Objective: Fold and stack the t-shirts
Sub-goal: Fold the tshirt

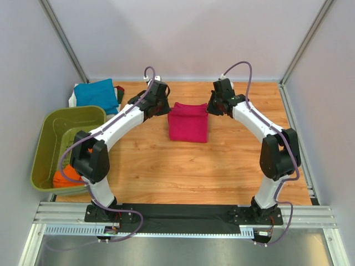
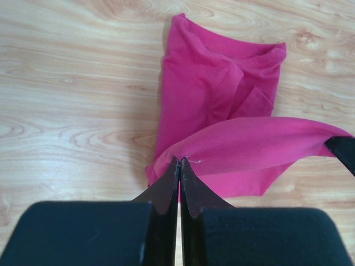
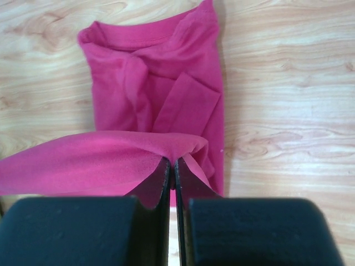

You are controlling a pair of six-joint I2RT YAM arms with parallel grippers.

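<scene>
**Magenta-pink t-shirt (image 1: 188, 123) pinched by both grippers on a light wood surface (image 1: 183, 172)**

Wood with a pale, wavy grain covers the whole surface. Plain light-grey walls (image 1: 183, 39) close it in on the far, left and right sides, and slanting metal posts (image 1: 64, 39) stand at the two far corners. At the near edge a black strip (image 1: 183, 211) and a ribbed metal rail (image 1: 310, 213) carry the two arm bases.

The magenta-pink t-shirt lies partly folded in the far middle of the surface, between the two arms. The left gripper (image 2: 178, 163) is closed tight on a fold of its cloth at the far-left part of the shirt. The right gripper (image 3: 171, 163) is closed the same way on the far-right part. Between the two grips a band of cloth is lifted off the rest of the shirt, whose collar end lies flat on the wood.

An olive-green basket (image 1: 50, 119) sits at the left edge with an orange t-shirt (image 1: 62, 177) in its near end. A teal-blue t-shirt (image 1: 97, 93) lies in the far-left corner, with a sliver of white cloth (image 1: 72, 100) showing beside it.

Bare wood shows on the near side of the magenta-pink shirt, between the arms, and along the right edge beyond the right arm.
</scene>
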